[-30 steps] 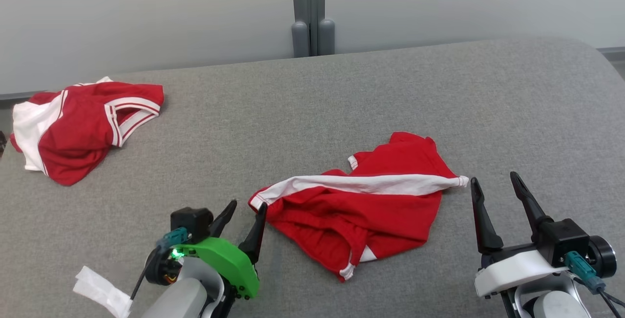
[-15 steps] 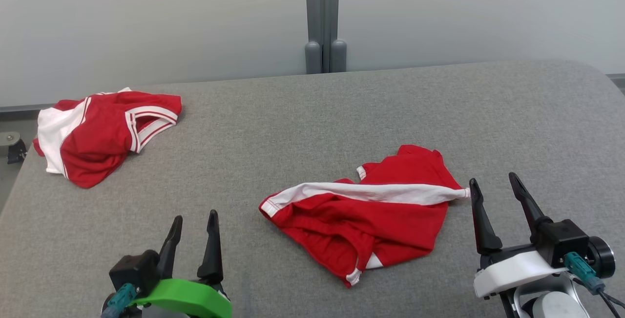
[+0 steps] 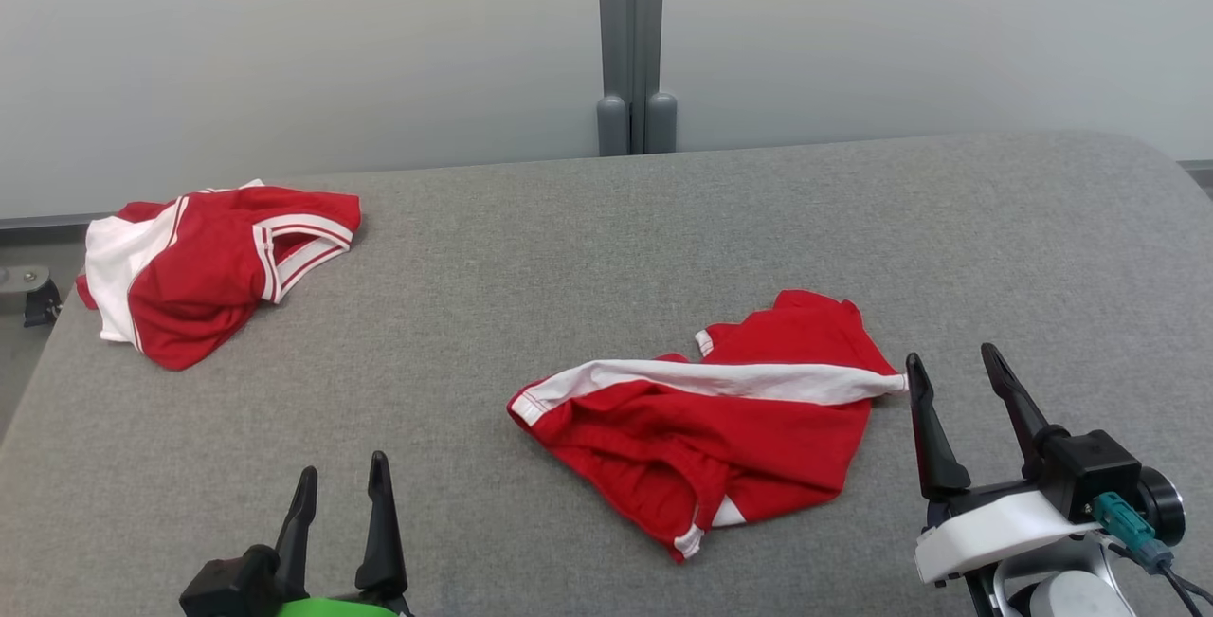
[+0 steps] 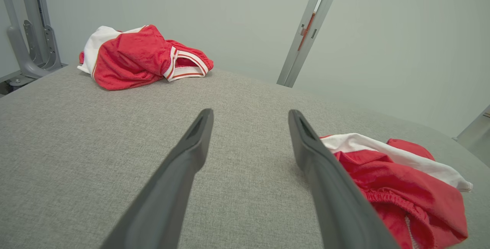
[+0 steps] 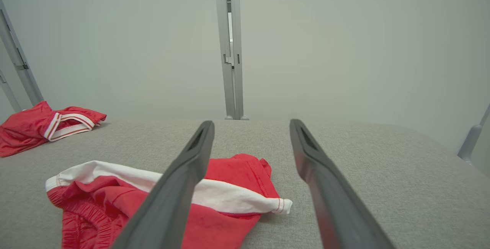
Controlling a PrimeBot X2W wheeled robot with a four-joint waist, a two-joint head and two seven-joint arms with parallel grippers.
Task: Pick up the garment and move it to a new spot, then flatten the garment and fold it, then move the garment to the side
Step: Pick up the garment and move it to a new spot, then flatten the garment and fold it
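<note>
The crumpled red garment (image 3: 701, 427) with its white band (image 3: 720, 378) lies loose on the grey table (image 3: 569, 247), toward the table's near edge, right of middle. In the head view the right gripper (image 3: 950, 356) stands at the table's near right, fingers spread, one tip just beside the band's end, while the left gripper (image 3: 343, 466) hangs at the table's near left, fingers apart, clear of the cloth. The left wrist view adds a metal stand (image 4: 26, 46) off the table's far left end, behind a second red-and-white garment (image 3: 208, 262) heaped there.
</note>
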